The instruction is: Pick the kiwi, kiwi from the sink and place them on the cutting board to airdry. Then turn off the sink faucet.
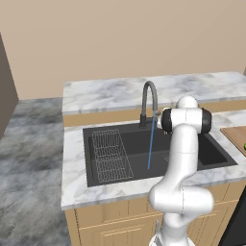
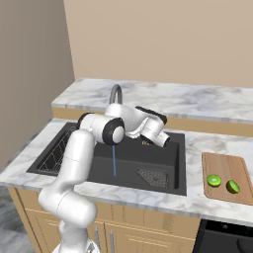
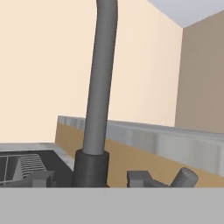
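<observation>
Green kiwis (image 2: 214, 180) (image 2: 232, 186) both lie on cutting board (image 2: 225, 165), right of sink (image 2: 163, 143); fruit step judged complete. Water runs from sink faucet (image 3: 99, 100). End effector (image 3: 87, 178) at faucet base, fingers apart either side, lever (image 3: 184, 177) untouched. Shutoff remains.

Two rear base views sharing the sink (image 1: 108, 139); hand view close at faucet (image 3: 98, 87).

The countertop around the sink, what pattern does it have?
White marble with grey veins. The countertop shows it best in the left base view, all around the dark sink.
</observation>
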You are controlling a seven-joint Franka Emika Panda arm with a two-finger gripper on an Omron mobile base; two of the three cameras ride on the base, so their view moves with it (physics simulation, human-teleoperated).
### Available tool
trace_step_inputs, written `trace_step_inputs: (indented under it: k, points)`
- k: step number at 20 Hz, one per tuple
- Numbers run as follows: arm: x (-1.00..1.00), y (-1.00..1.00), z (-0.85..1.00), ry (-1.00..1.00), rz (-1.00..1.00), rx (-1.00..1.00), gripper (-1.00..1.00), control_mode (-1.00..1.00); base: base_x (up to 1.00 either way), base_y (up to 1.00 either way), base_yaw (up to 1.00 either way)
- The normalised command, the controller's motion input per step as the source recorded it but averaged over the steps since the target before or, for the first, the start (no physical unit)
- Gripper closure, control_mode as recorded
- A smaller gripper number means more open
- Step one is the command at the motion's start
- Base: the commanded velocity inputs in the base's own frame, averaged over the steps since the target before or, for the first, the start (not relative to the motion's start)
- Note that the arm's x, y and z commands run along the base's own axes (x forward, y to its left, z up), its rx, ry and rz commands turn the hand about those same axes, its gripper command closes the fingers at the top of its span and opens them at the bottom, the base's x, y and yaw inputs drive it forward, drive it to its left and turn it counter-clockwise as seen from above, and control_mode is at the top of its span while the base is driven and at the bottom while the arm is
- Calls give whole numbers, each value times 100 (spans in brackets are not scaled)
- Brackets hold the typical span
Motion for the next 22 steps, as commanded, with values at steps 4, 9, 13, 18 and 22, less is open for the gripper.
trace_step_inputs:
  k: [4, 9, 13, 18, 22]
  points:
    - [0, -31, -17, 0, 0, 0, -100, -100, 0, 0, 0]
    - [0, -43, -15, 0, 0, 0, -100, -100, 0, 0, 0]
    - [1, -45, -16, 0, 0, 0, -100, -100, 0, 0, 0]
    - [14, -39, -11, 0, 0, 0, -100, -100, 0, 0, 0]
    - [29, -36, -6, 1, 0, 0, -100, -100, 0, 0, 0]
